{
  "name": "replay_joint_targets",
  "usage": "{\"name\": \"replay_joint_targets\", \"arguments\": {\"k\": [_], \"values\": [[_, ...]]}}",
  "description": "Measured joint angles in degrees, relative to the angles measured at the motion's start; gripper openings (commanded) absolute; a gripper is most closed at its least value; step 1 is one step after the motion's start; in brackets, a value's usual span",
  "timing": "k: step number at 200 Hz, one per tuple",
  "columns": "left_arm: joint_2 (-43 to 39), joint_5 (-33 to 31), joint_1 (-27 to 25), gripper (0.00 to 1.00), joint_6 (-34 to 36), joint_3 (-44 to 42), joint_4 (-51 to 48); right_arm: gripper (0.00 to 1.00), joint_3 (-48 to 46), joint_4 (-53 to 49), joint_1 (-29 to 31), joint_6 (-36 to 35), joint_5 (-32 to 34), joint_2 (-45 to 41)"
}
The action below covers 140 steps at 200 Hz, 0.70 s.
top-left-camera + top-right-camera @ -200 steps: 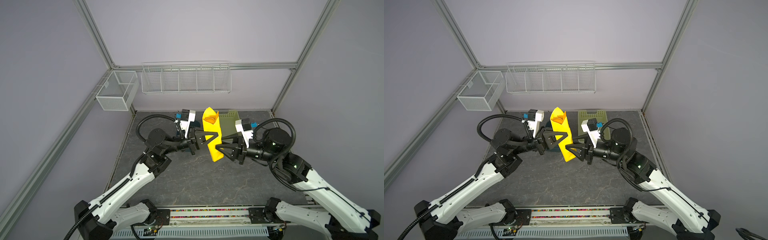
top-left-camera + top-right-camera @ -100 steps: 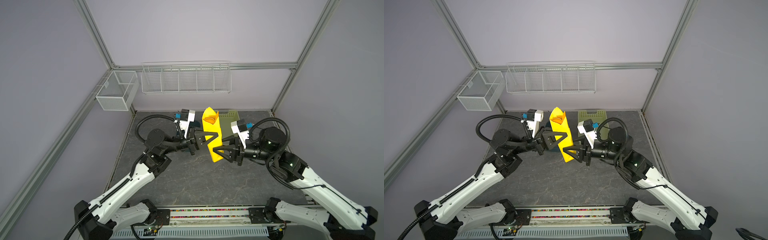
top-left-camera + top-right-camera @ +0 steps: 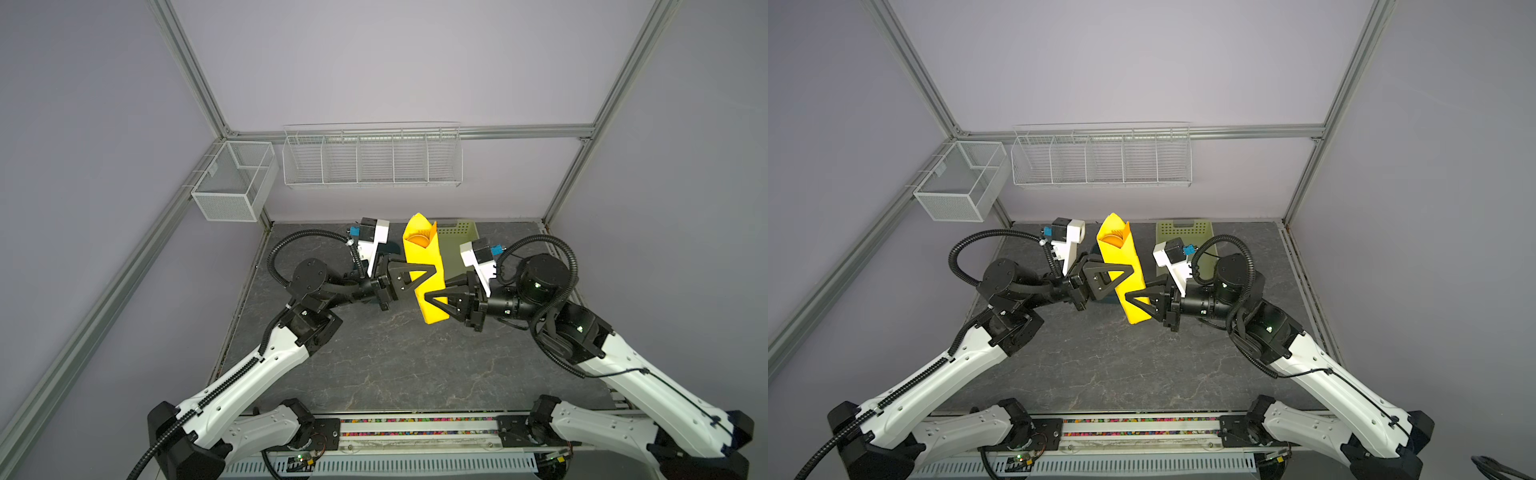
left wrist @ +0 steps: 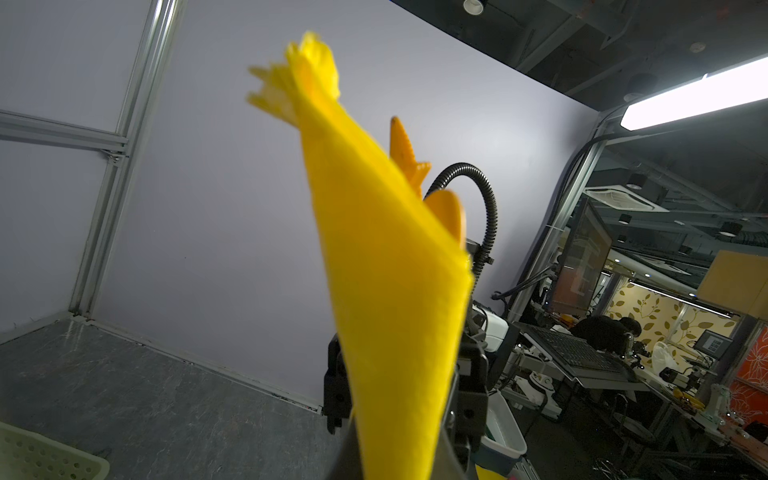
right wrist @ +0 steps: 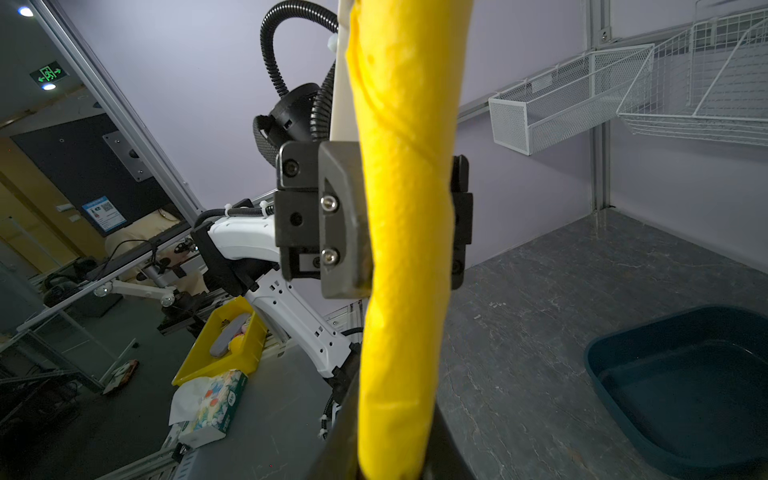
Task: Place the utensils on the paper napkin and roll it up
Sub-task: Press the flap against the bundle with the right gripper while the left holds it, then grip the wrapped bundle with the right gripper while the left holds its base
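The paper napkin (image 3: 424,252) (image 3: 1122,254) is a bright yellow roll held above the table, leaning with its open end up and toward the back wall. Orange utensils (image 3: 417,240) (image 3: 1113,240) show inside that open end; their tips (image 4: 405,153) poke out in the left wrist view. My left gripper (image 3: 430,272) (image 3: 1130,272) (image 4: 399,457) is shut on the roll's middle, and its fingers (image 5: 340,216) clamp the roll from both sides. My right gripper (image 3: 430,297) (image 3: 1128,297) (image 5: 395,465) is shut on the roll's lower part.
A pale green perforated basket (image 3: 457,232) (image 3: 1183,232) lies at the back, right of the roll. A dark blue tray (image 5: 685,374) sits on the table under the left arm. Two white wire baskets (image 3: 232,187) (image 3: 374,158) hang on the walls.
My right gripper has moved left to the roll's lower part and closed on it. The left gripper has kept its hold in place.
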Motion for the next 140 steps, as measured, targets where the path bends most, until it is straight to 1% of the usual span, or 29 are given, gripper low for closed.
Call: {"name": "replay_joint_targets", "arguments": {"k": [13,29,41,61,86,109,140], "values": [[-0.57,-0.76,-0.04,0.2,0.63,0.0,-0.98,0.07,-0.02,-0.04,0.02,-0.07,0.04,-0.02],[-1.53,-2.19,-0.07,0.24,1.7,0.0,-2.47,0.07,-0.17,-0.04,0.17,-0.52,0.44,-0.28],[-2.54,-3.48,-0.07,0.31,2.62,0.0,-3.72,0.07,-0.37,-0.07,0.22,-0.74,0.66,-0.68],[-3.82,-4.85,-0.07,0.45,3.93,0.0,-5.22,0.07,-0.61,-0.04,0.26,-1.4,1.57,-1.64],[-3.63,-4.57,-0.22,0.55,4.39,0.11,-5.44,0.06,-0.61,0.02,0.26,-2.1,1.92,-2.82],[-1.84,-3.41,-1.57,0.6,4.74,0.87,-5.55,0.06,-0.61,0.35,0.26,-2.4,1.68,-3.1],[1.6,-0.28,-4.55,0.61,5.29,3.56,-5.31,0.06,-0.68,0.9,0.26,-2.47,0.57,-2.93]]}}
